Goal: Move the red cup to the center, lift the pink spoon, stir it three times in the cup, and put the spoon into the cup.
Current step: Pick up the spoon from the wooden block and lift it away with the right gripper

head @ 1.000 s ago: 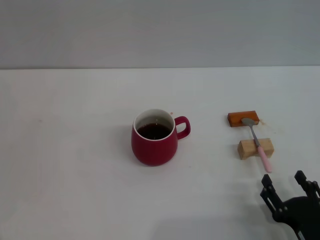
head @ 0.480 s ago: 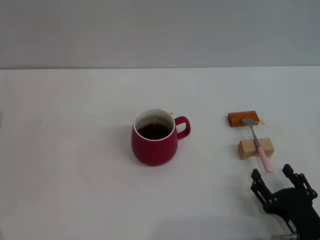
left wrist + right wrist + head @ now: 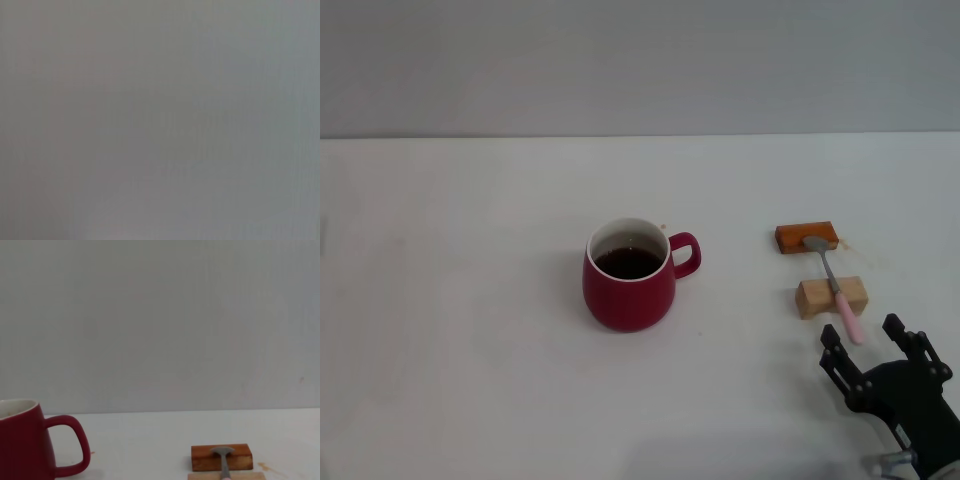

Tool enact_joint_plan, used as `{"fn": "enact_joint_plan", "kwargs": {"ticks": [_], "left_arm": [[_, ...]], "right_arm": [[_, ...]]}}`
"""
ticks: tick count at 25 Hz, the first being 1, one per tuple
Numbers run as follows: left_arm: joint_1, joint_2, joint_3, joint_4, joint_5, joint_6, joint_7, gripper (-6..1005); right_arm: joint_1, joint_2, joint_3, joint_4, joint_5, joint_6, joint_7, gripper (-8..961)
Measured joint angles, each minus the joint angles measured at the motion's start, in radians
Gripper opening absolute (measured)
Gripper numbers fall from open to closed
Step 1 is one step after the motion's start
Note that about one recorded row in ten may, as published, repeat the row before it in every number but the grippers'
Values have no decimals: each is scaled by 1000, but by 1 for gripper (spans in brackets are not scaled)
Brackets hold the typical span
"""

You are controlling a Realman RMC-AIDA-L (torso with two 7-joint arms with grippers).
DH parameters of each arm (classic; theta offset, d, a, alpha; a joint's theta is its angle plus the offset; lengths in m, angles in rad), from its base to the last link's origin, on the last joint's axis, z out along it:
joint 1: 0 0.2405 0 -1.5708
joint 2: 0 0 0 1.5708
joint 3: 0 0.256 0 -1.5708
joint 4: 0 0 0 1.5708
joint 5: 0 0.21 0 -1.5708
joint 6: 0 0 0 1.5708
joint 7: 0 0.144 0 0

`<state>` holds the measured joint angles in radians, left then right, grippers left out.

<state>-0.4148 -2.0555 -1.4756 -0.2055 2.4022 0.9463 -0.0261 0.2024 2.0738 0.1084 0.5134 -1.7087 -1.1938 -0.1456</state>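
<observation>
Head view, worktop: a plain white worktop (image 3: 470, 380) runs back to a bare grey wall (image 3: 640, 60).
Head view, red cup: the red cup (image 3: 629, 276) stands upright near the middle of the worktop, its handle toward the robot's right, with dark liquid inside.
Head view, pink spoon: the pink spoon (image 3: 838, 291) lies well to the right of the cup. Its grey bowl rests on an orange-brown block (image 3: 806, 238), its neck crosses a light wooden block (image 3: 831, 297), and its pink handle end points toward the robot.
Head view, right gripper: the right gripper (image 3: 875, 345) sits low at the near right corner, just short of the spoon's handle end. The jaws stand apart and hold nothing. The arm behind it is cut off by the frame edge.
Left wrist view: only a flat grey blur; nothing can be made out, and the left gripper is not seen in any view.
Right wrist view, room: grey wall above the white worktop.
Right wrist view, cut off: the cup is cropped at the side, showing part of its body and the handle; the spoon's bowl rests on the orange-brown block, with the wooden block barely showing at the frame edge.
</observation>
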Motion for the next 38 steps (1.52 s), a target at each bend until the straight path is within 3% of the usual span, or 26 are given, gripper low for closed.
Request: {"fn": "enact_joint_plan", "kwargs": {"ticks": [15,38], "left_arm": [[-2,1,0,0,0,-1,0,846],[-4,6,-3,9,0,0,3,844]], "right_arm": [[59,3,23,-22,0,74,0,774],[60,9,47,-16,-3,75,0,708]]}}
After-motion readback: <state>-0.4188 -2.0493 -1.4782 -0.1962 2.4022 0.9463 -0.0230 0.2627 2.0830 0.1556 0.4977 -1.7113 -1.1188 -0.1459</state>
